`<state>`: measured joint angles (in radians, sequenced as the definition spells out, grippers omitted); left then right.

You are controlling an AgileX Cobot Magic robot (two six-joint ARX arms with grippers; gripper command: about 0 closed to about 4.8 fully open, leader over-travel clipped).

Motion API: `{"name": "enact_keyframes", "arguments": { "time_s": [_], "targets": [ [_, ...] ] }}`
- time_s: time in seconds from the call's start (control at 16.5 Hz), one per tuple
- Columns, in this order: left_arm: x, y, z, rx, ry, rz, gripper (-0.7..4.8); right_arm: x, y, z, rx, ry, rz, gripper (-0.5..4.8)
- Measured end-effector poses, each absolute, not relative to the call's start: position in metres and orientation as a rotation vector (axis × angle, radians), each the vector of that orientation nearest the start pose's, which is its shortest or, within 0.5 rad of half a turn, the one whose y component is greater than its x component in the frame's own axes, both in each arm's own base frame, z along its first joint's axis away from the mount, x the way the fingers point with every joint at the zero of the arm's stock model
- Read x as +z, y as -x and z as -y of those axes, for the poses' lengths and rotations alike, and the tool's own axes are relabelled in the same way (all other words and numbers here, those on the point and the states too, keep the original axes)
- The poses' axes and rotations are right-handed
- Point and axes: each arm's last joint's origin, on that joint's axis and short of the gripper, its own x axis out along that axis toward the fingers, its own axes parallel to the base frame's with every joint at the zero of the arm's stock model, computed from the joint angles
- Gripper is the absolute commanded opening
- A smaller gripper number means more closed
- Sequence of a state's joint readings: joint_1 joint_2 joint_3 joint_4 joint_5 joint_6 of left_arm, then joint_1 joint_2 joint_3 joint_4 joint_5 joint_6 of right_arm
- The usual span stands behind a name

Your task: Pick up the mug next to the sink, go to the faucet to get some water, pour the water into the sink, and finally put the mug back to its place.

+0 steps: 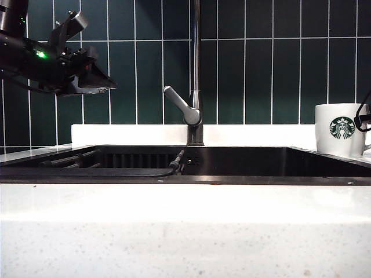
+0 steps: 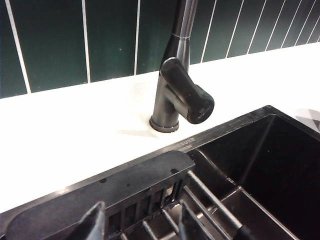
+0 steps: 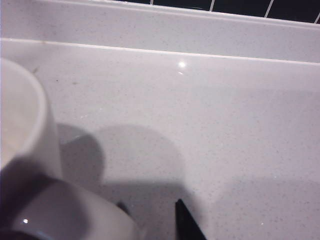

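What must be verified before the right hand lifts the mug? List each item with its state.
1. Mug upright on the counter, right of the sink: ok.
2. Right hand at the mug: ok, close beside it.
3. Mug handle between the right hand's fingers: cannot tell, since only the fingertips show.
4. Left hand out of the way: ok. It is open, holds nothing and is raised over the sink's left end.
5. Way from the mug to the faucet free: ok, nothing seen between them.
6. Mug empty: cannot tell.
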<state>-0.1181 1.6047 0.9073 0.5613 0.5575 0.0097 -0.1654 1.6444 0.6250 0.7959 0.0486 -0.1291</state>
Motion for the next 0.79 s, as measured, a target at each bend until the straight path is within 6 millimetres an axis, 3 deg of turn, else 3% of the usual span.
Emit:
{"name": "enact_keyframes", "arguments": {
  "time_s": [0.06, 0.12, 0.36, 0.55, 0.79],
  "targets": [
    [0.2435, -0.3425, 0.0561, -0.675, 0.021, -0.132, 1.84, 0.1682, -0.3086, 0.053, -0.201, 0.115, -0.237, 1.27],
    [0.2435, -0.3425, 0.0561, -0.675, 0.021, -0.132, 1.84, 0.1682, -0.3086, 0.0533, -0.212, 0.116, -0.237, 0.93],
    [0.2429, -0.3424, 0.0561, -0.675, 0.022, -0.138, 1.84, 0.1689, -0.3087, 0.0538, -0.225, 0.12, -0.232, 0.92],
    [0.2423, -0.3424, 0.056, -0.675, 0.024, -0.145, 1.84, 0.169, -0.3088, 0.0537, -0.224, 0.118, -0.231, 0.06],
    [0.2422, -0.3423, 0.056, -0.675, 0.024, -0.146, 1.84, 0.1697, -0.3091, 0.0534, -0.21, 0.117, -0.223, -0.01]
  ]
}}
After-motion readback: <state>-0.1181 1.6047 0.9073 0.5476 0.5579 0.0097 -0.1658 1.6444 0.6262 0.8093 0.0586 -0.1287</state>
